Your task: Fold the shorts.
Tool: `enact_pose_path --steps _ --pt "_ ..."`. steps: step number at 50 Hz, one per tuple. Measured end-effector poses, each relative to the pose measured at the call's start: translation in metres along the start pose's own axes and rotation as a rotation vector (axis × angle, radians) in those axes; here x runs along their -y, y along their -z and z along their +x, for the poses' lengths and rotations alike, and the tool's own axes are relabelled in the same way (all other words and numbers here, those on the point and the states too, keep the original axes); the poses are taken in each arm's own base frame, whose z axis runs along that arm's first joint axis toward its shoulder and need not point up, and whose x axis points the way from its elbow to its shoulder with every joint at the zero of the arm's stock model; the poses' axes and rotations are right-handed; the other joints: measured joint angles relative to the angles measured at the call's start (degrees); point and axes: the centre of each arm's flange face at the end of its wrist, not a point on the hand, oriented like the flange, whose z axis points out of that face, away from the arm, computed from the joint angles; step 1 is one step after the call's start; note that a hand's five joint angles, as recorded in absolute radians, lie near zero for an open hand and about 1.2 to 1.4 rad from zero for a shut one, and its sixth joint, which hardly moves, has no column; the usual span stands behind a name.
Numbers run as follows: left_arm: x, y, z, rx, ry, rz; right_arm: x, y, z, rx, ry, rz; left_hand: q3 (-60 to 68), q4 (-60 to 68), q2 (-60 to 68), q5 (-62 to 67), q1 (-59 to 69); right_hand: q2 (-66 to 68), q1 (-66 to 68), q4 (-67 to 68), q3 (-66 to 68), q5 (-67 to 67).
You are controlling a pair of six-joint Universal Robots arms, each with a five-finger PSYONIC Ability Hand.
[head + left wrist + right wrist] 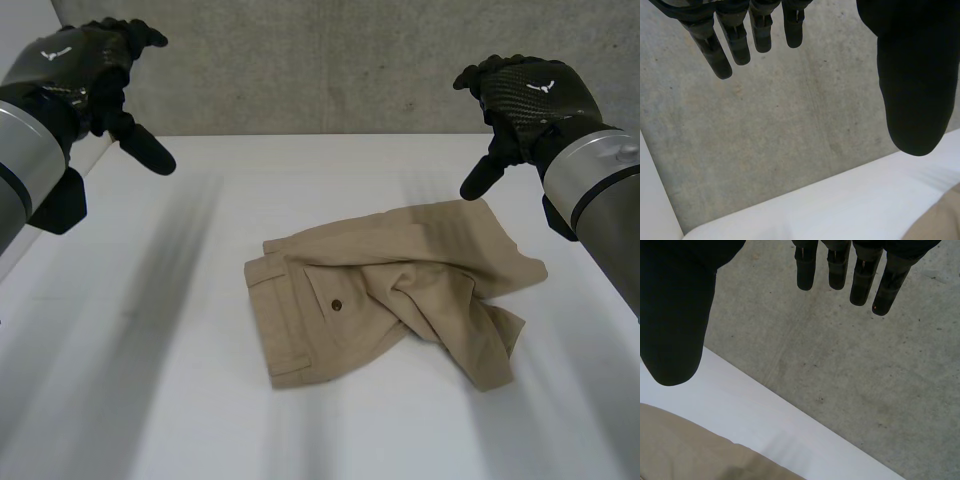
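Both left hand (80, 65) and right hand (530, 90) straight-fingered, empty, aloft, tan shorts (400, 275) seemingly crumpled on table (150, 380).

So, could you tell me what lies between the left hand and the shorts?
Just bare white table, in the head view, from left hand to shorts.

Left hand (85, 70) raised, fingers straight, empty; right hand (525, 95) raised, fingers straight, empty

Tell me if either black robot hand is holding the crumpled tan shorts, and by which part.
Nothing is held. The left hand and right hand hover open, both clear of the crumpled tan fabric shorts on the white table.
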Motion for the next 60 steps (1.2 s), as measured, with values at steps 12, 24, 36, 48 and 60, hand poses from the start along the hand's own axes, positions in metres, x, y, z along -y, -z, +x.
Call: enact_pose_path --steps 12,24,36,48,60 --pt "-0.071 -0.031 0.021 -0.066 -0.016 -0.176 -0.001 -0.005 0.01 -0.017 0.026 -0.001 0.1 0.2 0.4 0.2 1.2 0.0 0.0 0.0 0.0 0.0" --pt "-0.179 -0.05 0.069 -0.197 -0.06 -0.371 -0.007 -0.006 0.011 -0.019 0.052 -0.019 28.3 27.8 29.3 26.7 32.4 0.0 0.0 0.0 0.0 0.0" --pt "-0.111 -0.087 0.098 -0.186 -0.209 -0.056 -0.006 -0.007 0.012 -0.025 0.088 -0.014 55.0 56.2 57.0 52.6 53.9 0.0 0.0 0.0 0.0 0.0" --pt "0.062 -0.039 0.149 -0.202 -0.041 0.623 0.006 -0.01 0.038 -0.108 0.131 0.024 55.3 56.5 57.1 52.6 53.9 0.0 0.0 0.0 0.0 0.0" --pt "0.054 -0.034 0.164 -0.309 0.106 0.624 0.029 -0.009 0.078 -0.229 0.139 0.103 55.3 56.5 57.1 52.6 53.9 0.0 0.0 0.0 0.0 0.0"
